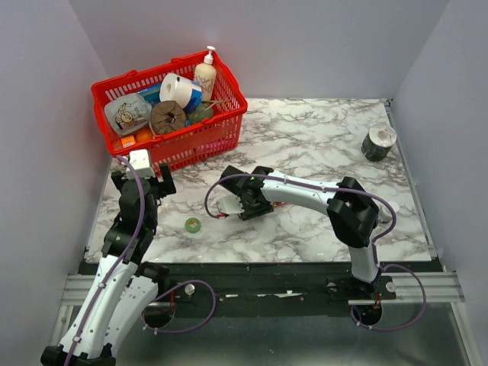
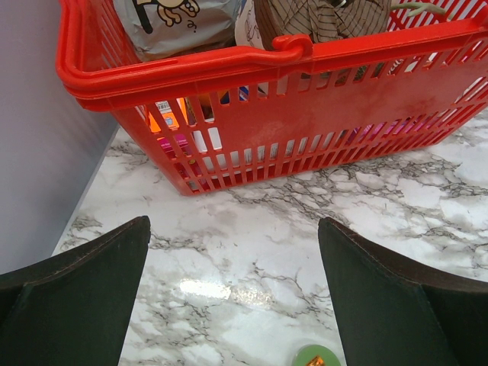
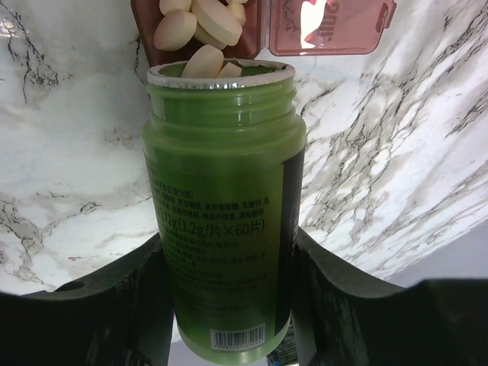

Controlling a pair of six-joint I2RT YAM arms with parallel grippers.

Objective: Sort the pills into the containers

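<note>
In the right wrist view my right gripper [image 3: 225, 252] is shut on a green pill bottle [image 3: 221, 191]. The bottle has no cap and is tipped, its mouth at an open compartment of the dark red containers [image 3: 335, 30]. Cream oval pills [image 3: 206, 19] lie in that compartment and sit in the bottle's mouth. The compartment's lid is flipped open to the right. From the top view the right gripper [image 1: 229, 206] is low over the middle of the table and hides the bottle. My left gripper [image 2: 234, 223] stands open with nothing between its fingers, in front of the red basket.
A red mesh basket [image 1: 171, 114] full of household items stands at the back left, close ahead of the left gripper [image 1: 145, 174]. The bottle's green cap [image 1: 193, 225] lies on the marble between the arms. A dark round tin [image 1: 378, 142] sits at the back right.
</note>
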